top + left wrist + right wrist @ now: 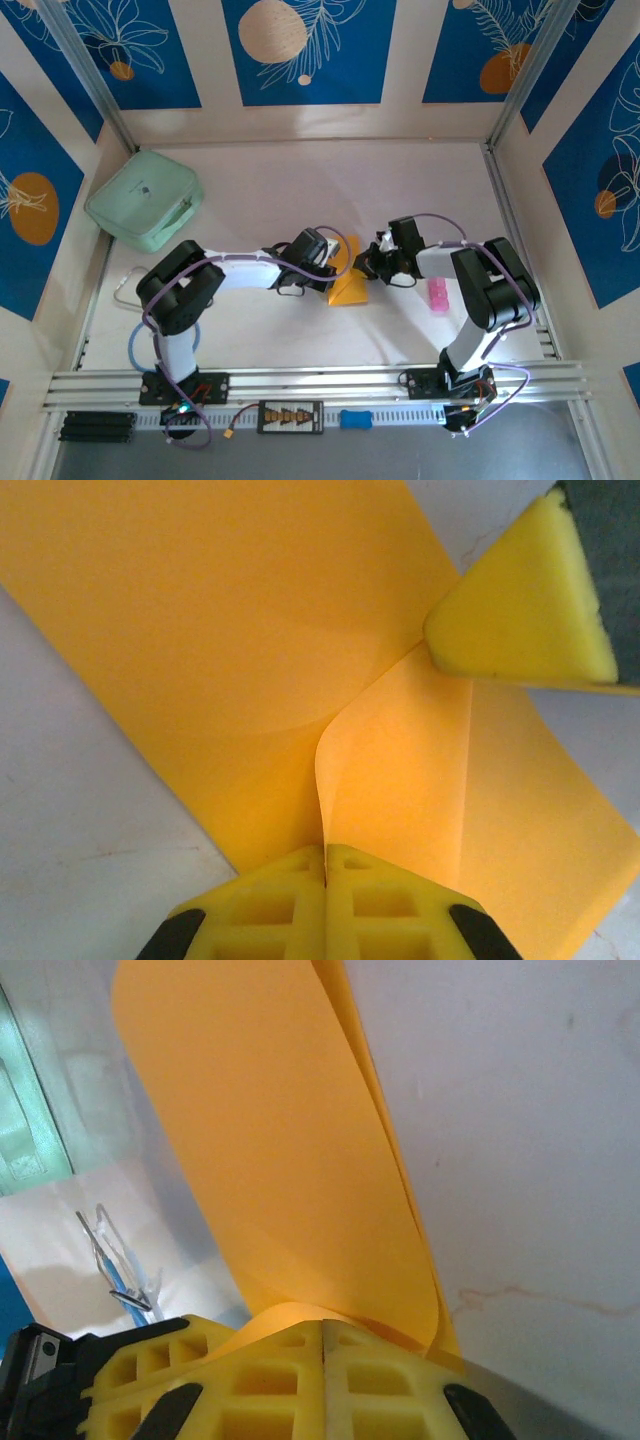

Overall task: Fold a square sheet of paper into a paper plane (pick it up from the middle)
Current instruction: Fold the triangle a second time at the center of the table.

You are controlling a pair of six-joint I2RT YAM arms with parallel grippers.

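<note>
The square sheet of paper is orange-yellow and lies partly folded at the table's middle, between my two grippers. My left gripper comes in from the left. In the left wrist view its yellow jaws are shut, with the edge of a raised paper flap running into the seam between them. My right gripper is shut too, and one of its yellow fingertips presses on the sheet at the flap's far end. In the right wrist view the paper curls up from under the shut jaws.
A mint-green case lies at the back left, with its edge in the right wrist view. A small pink object sits inside the bend of the right arm. A clear plastic piece lies near the left wall. Walls enclose the table.
</note>
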